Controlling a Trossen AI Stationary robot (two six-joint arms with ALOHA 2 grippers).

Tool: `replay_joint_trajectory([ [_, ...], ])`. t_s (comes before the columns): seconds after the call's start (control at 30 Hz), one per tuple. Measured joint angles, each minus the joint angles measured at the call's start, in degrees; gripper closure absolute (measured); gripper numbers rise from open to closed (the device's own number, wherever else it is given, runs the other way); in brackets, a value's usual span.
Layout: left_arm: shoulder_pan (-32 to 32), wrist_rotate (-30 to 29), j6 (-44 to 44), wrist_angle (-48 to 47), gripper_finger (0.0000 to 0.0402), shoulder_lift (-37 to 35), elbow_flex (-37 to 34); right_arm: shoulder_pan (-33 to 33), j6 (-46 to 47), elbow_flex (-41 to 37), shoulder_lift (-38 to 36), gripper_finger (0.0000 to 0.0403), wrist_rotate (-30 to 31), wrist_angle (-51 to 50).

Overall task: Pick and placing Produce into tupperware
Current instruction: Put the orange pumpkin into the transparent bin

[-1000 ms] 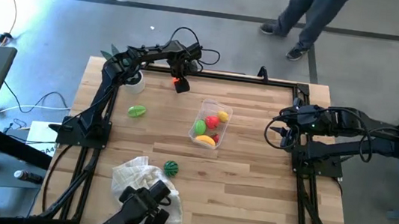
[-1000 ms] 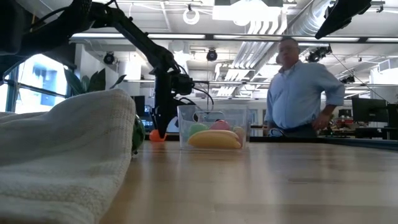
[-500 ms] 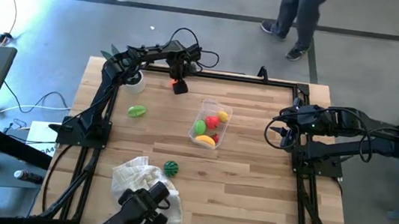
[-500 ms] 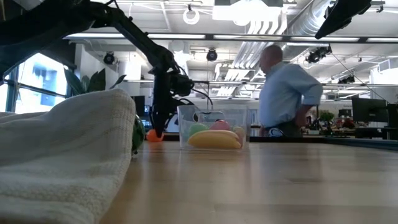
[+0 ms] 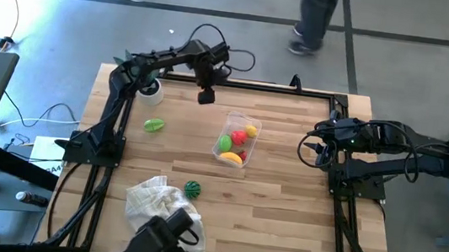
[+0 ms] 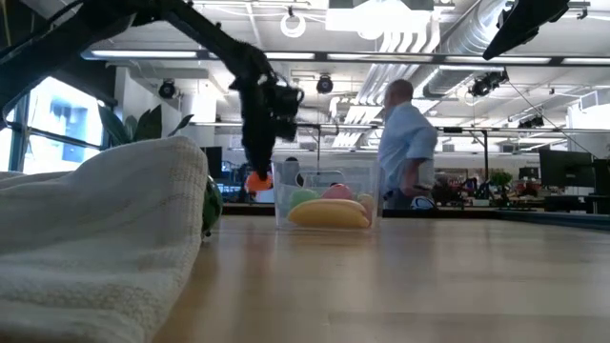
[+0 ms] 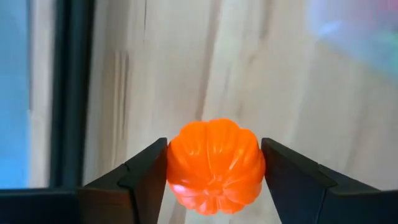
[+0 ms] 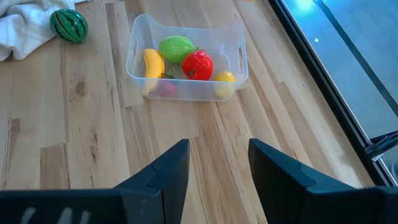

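Presently the orange ball (image 7: 214,165) sat clamped in my left gripper (image 5: 206,95), clear of the table; the tupperware (image 5: 237,138) lay beside and below. I judged release best centred over it. Right gripper (image 8: 212,163) idled, empty, partly open.

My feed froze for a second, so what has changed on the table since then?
The left claw, shut on the orange fruit, has lifted it off the table at the far edge; in the low view it now hangs beside the clear tub. The person behind the table has walked across. The right claw, the tub's fruit, the striped melon, the green piece and the cloth stayed put.
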Motion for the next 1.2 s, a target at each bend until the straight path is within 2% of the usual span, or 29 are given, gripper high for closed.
replay_joint_trajectory([
  [0.17,-2.1,5.6,3.6,-1.2,0.019,-4.1,5.4,0.0,0.0,0.0,0.0,0.0246,0.0,0.0],
  [0.33,-6.2,10.7,6.9,-2.9,0.0178,-7.4,12.5,0.0,0.0,0.0,0.0,0.0246,0.0,0.0],
  [0.57,-14.1,11.2,13.0,-4.1,0.018,-8.2,24.0,0.0,0.0,0.0,0.0,0.0246,0.0,0.0],
  [0.67,-17.6,10.6,15.2,-3.8,0.0183,-8.1,24.8,0.0,0.0,0.0,0.0,0.0246,0.0,0.0],
  [0.8,-20.7,6.9,16.1,-5.5,0.0176,-6.1,24.7,0.0,0.0,0.0,0.0,0.0246,0.0,0.0],
  [1.2,-24.4,6.5,18.3,-5.5,0.0177,3.7,24.7,0.0,0.0,0.0,0.0,0.0246,0.0,0.0],
])
